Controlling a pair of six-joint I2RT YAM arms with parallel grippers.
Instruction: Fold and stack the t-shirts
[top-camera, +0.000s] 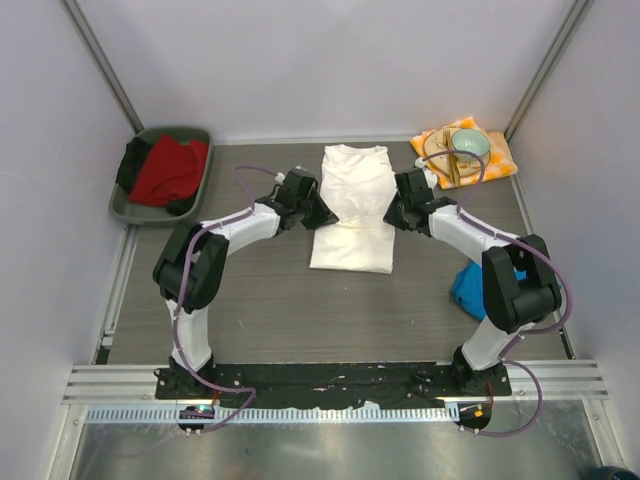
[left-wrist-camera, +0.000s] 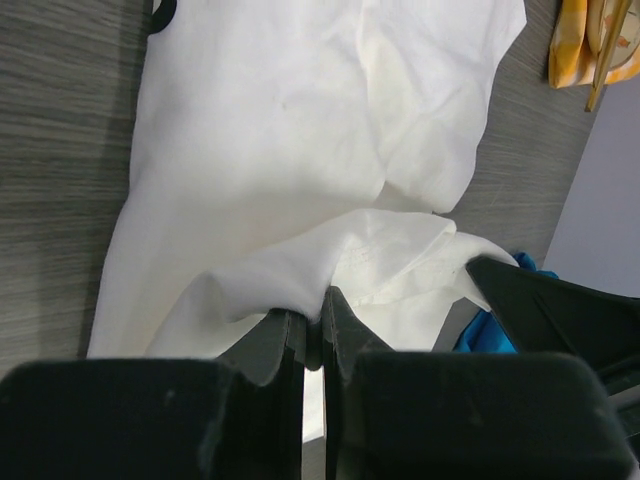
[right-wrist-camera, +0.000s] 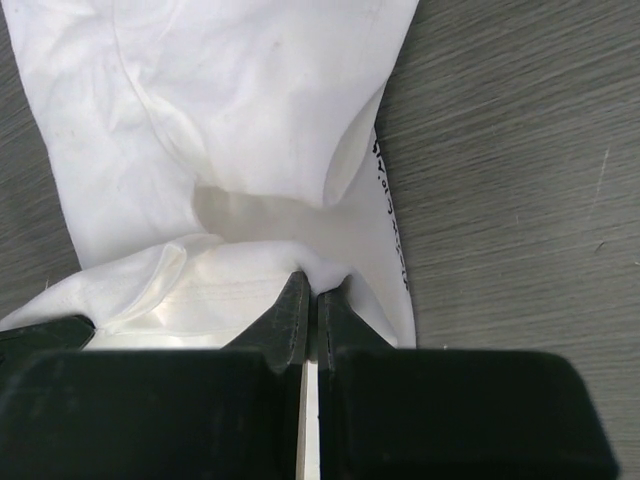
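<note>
The white t-shirt (top-camera: 352, 205) lies lengthwise in the middle of the table, plain side up, its daisy print not showing. My left gripper (top-camera: 322, 215) is shut on the shirt's left edge, a fold of cloth pinched between its fingers in the left wrist view (left-wrist-camera: 312, 310). My right gripper (top-camera: 388, 215) is shut on the right edge, cloth likewise pinched in the right wrist view (right-wrist-camera: 314, 290). The shirt (left-wrist-camera: 290, 130) (right-wrist-camera: 230, 110) bunches across the middle between both grippers. The blue t-shirt (top-camera: 466, 292) lies crumpled at the right, partly hidden behind my right arm.
A dark green bin (top-camera: 135, 205) with red and black cloth stands at the back left. An orange-and-white checked napkin (top-camera: 497, 158) with a bowl (top-camera: 470, 145) and chopsticks lies at the back right. Walls enclose the table on three sides.
</note>
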